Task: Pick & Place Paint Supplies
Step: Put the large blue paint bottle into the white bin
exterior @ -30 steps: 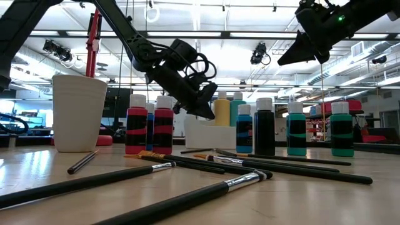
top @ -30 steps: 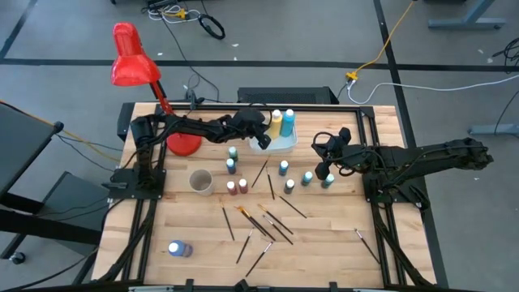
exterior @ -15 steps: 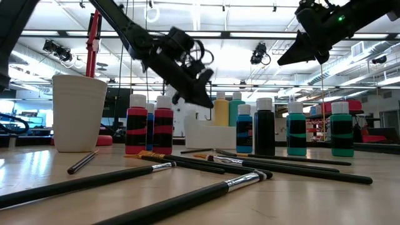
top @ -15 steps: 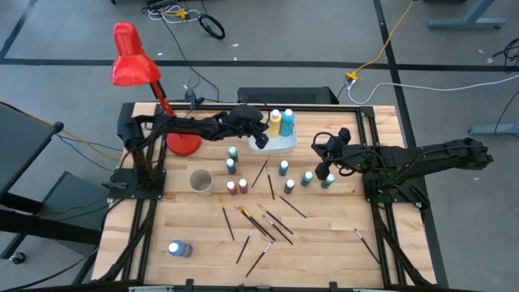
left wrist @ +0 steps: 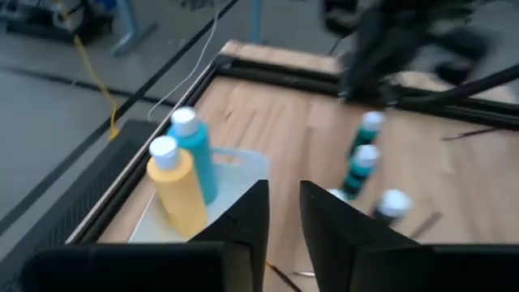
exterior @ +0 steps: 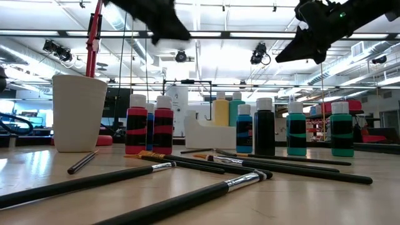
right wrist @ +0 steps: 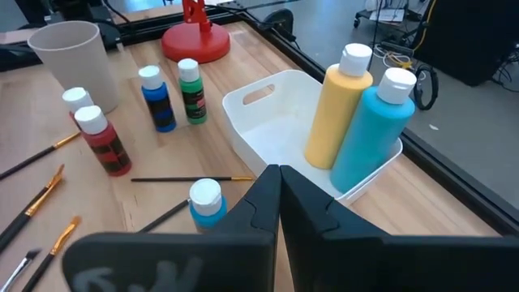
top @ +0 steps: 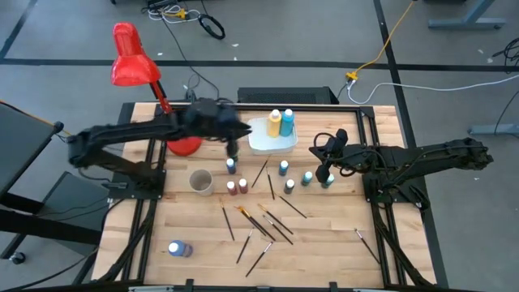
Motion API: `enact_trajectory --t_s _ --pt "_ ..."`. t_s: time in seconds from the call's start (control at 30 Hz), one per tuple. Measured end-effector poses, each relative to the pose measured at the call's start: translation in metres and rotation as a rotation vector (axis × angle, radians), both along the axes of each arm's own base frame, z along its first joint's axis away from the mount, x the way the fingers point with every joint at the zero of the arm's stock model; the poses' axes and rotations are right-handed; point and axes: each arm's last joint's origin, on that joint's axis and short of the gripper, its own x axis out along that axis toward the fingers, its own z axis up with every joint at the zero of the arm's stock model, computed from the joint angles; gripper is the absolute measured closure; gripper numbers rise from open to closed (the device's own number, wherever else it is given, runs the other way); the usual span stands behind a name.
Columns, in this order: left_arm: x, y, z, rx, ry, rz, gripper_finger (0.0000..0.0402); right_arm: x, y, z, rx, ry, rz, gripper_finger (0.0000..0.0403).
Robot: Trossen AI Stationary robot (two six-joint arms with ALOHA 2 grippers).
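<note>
Left wrist view alone shows the left end effector [left wrist: 282, 212] slightly parted, empty

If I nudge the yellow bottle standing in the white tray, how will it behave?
The yellow bottle is tall and narrow, so a push near its cap would probably tip it. It stands against the blue bottle, which may go over too. The white tray has low walls that likely won't catch either one.

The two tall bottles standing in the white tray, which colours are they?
One tall bottle is yellow, the other blue-teal, both white-capped; the right wrist view shows them best.
</note>
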Motion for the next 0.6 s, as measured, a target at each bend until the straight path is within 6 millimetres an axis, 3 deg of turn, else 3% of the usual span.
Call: enact_trajectory --t_s 0.13,0.33,0.43,0.6 --pt "-0.031 -0.029 0.025 0.026 -0.045 -0.089 0.0290 0.000 0.000 0.000 0.000 -0.003 0.000 0.0389" --pt "-0.066 -0.066 0.038 0.098 -0.029 -0.284 0.0264 0.000 0.000 0.000 0.000 -0.003 0.000 0.0389" --pt "-0.078 -0.084 0.036 0.038 -0.023 -0.383 0.0262 0.000 0.000 0.000 0.000 -0.003 0.000 0.0389" --pt "-0.091 -0.109 0.011 -0.045 -0.014 -0.553 0.0279 0.003 0.000 -0.002 0.008 0.009 0.011 0.0389"
